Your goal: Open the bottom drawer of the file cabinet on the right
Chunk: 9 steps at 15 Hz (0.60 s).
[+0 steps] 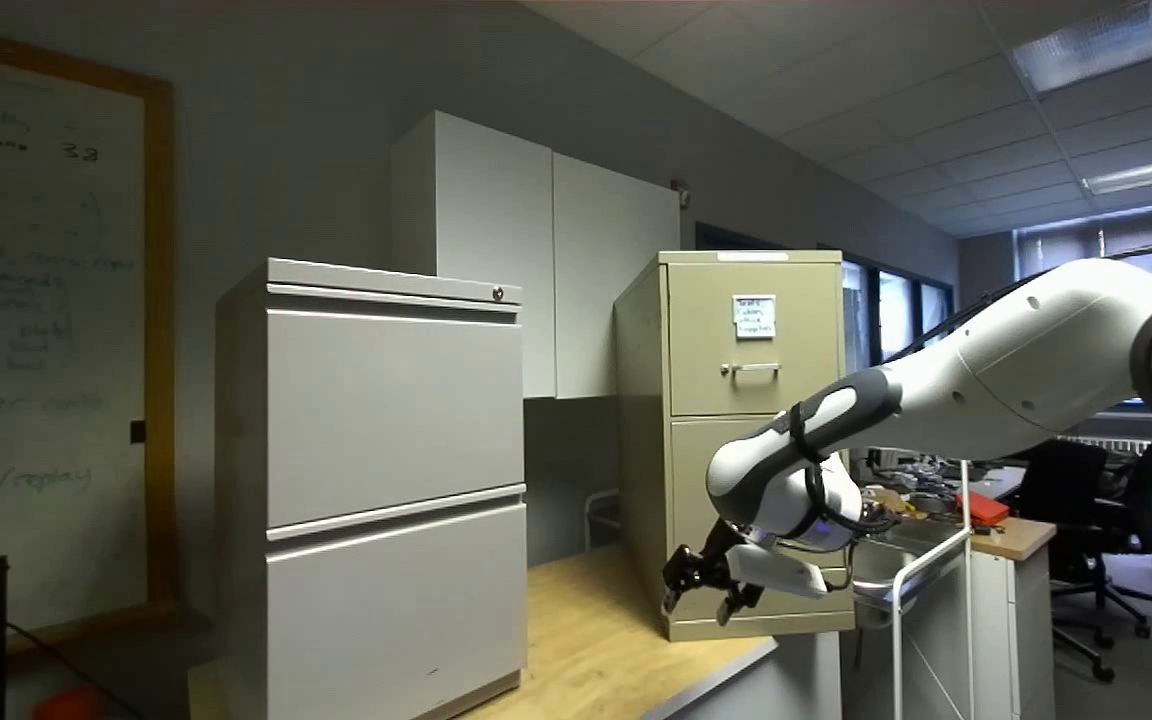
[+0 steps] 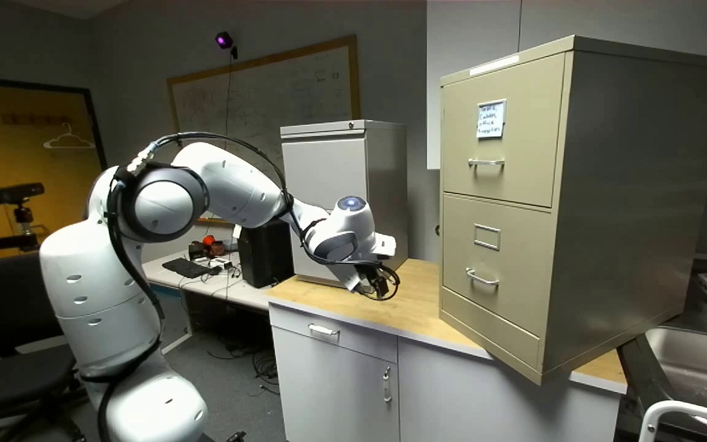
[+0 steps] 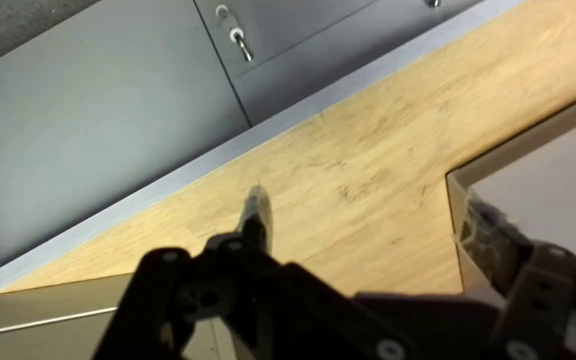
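The tan file cabinet (image 2: 629, 202) stands on the counter, also in an exterior view (image 1: 641, 420); its base edge shows in the wrist view (image 3: 53, 300). Its bottom drawer (image 2: 522, 264) is shut, with a metal pull (image 2: 482, 278) and an empty label frame. The arm hides part of the bottom drawer in an exterior view (image 1: 701, 465), including its pull. The top drawer (image 2: 531, 153) is shut. My gripper (image 1: 698, 606) is open and empty, pointing down, left of the bottom drawer's pull and apart from it. In the wrist view its fingers (image 3: 365, 202) are wide apart over the counter.
A pale grey cabinet (image 1: 391, 420) stands left of the file cabinet; its corner shows in the wrist view (image 3: 553, 200). The wooden countertop (image 2: 418, 294) runs between them above grey cupboards (image 2: 335, 380). A sink (image 2: 703, 362) and white rail (image 1: 901, 630) are on the right.
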Motion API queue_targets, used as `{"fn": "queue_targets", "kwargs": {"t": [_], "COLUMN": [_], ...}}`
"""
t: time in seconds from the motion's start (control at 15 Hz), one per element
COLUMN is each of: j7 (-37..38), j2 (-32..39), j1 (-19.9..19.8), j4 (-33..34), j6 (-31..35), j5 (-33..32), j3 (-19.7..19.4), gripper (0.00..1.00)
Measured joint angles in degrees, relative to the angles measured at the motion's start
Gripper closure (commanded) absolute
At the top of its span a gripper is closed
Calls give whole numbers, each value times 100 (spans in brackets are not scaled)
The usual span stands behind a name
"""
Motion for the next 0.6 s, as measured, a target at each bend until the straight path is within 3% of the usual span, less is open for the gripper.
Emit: {"fn": "queue_targets", "kwargs": {"t": [0.2, 0.6], "j7": [-169, -1214], "j2": [-5, -55], "j1": [-124, -215], "j4": [-2, 45], "j6": [458, 965], "j5": [722, 2667], "j3": [-236, -787], "gripper": [0, 0]}}
